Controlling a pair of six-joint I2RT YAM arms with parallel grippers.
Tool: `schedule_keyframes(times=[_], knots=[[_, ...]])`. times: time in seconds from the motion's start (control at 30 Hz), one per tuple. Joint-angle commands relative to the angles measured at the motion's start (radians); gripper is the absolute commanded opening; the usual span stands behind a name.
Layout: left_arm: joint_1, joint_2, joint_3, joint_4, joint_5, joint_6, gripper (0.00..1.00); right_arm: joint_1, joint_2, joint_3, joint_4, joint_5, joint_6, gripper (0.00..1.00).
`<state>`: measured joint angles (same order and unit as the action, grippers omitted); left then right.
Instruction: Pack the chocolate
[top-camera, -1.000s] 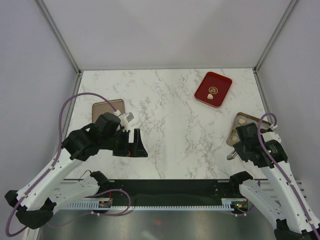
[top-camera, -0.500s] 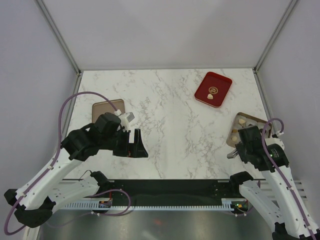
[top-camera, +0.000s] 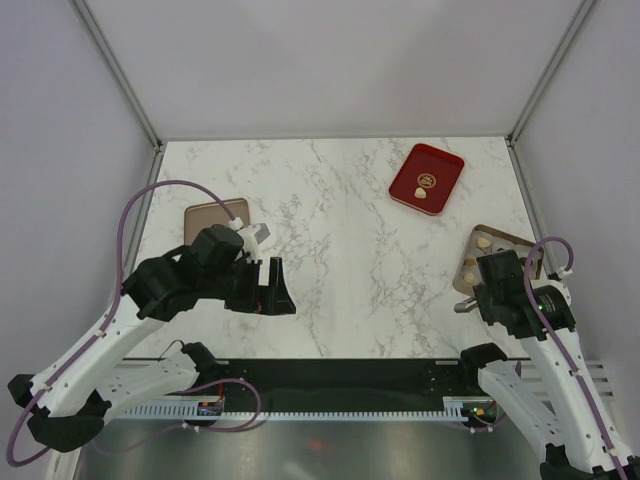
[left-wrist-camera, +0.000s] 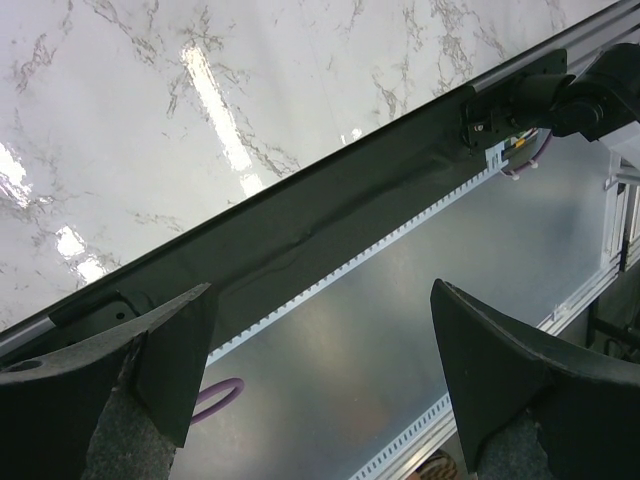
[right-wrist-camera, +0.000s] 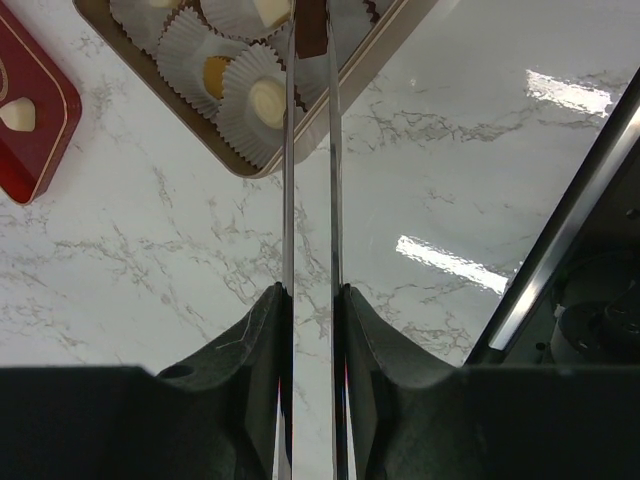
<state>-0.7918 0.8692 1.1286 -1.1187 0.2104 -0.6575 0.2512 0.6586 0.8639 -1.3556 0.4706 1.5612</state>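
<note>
The left gripper (left-wrist-camera: 320, 300) is idling wide open at the near edge of the bench (left-wrist-camera: 150, 100). The right gripper (right-wrist-camera: 310, 55) is pinching a dark chocolate (right-wrist-camera: 311, 28) between thin blades above the box (right-wrist-camera: 258, 170). So slim a hold is risking a slip outside it.

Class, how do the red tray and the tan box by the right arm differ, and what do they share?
The red tray carries a gold emblem; the tan box shows none. The red tray holds one bare cream chocolate; the tan box holds several in white paper cups. Both lie flat on the table.
</note>
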Motion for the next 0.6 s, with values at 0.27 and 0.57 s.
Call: schedule_keyframes(times=[0.27,0.57], knots=[[-0.026,0.010,0.053,-0.001,-0.042,0.039,0.95,-0.012,0.039,0.050,-0.108,0.052,0.011,0.42],[-0.030,0.011,0.056,-0.001,-0.057,0.047,0.96,-0.017,0.070,0.086,-0.106,0.072,0.000,0.42]])
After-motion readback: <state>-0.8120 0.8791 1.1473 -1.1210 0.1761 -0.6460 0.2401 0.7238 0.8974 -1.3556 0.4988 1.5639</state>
